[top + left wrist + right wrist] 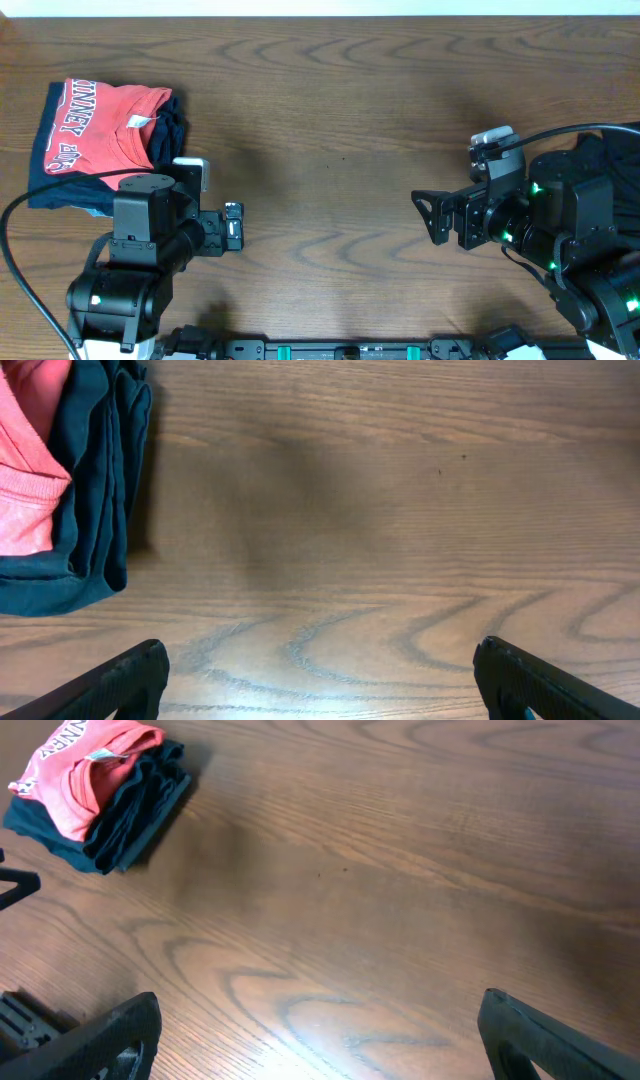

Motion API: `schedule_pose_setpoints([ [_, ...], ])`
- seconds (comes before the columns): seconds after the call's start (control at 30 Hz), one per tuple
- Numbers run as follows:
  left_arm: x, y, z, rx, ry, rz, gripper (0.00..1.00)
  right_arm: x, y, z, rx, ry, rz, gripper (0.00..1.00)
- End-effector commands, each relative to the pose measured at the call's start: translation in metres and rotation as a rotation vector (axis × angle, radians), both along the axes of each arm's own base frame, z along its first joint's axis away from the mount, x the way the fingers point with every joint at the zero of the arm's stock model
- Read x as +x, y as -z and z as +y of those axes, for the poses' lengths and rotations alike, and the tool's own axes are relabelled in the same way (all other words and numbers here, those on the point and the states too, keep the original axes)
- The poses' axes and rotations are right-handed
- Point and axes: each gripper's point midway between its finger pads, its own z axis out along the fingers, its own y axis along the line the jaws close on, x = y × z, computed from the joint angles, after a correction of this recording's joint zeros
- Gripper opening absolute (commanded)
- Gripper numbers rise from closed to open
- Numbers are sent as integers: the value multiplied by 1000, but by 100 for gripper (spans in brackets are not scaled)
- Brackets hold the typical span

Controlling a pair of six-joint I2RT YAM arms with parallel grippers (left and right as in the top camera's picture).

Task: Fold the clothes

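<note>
A folded stack of clothes lies at the table's far left: a red shirt with white lettering on top of navy garments. It also shows in the left wrist view and the right wrist view. My left gripper is open and empty over bare wood, to the right of and nearer than the stack. My right gripper is open and empty over bare wood at the right, pointing left.
The wooden table is bare between the two arms. A dark cloth-like mass sits at the right edge behind the right arm. Parts of the left arm show at the left edge of the right wrist view.
</note>
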Motion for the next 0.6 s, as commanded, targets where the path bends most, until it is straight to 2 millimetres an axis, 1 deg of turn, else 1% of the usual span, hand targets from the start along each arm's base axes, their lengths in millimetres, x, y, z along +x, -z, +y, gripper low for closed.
schedule_pose_setpoints([
  [0.0, 1, -9, 0, 12, 9, -24, 98, -3, -1, 4, -2, -29, -6, 99],
  [0.1, 1, -9, 0, 12, 9, -24, 98, -5, 2, 3, -7, -29, 8, 99],
  [0.17, 2, -9, 0, 12, 9, -25, 98, -1, 2, -5, -53, -6, -27, 99],
  [0.23, 1, -9, 0, 12, 9, -24, 98, 6, 1, -15, -85, 33, -95, 99],
  [0.33, 1, -9, 0, 12, 9, -24, 98, 17, 4, -21, -107, 35, -230, 99],
  [0.4, 1, -9, 0, 12, 9, -24, 98, 21, 15, -27, -104, 51, -302, 99],
  [0.5, 1, -9, 0, 12, 9, -24, 98, 22, 45, -39, -92, 102, -352, 99],
  [0.57, 2, -9, 0, 12, 9, -25, 98, 17, 65, -46, -92, 126, -364, 99],
])
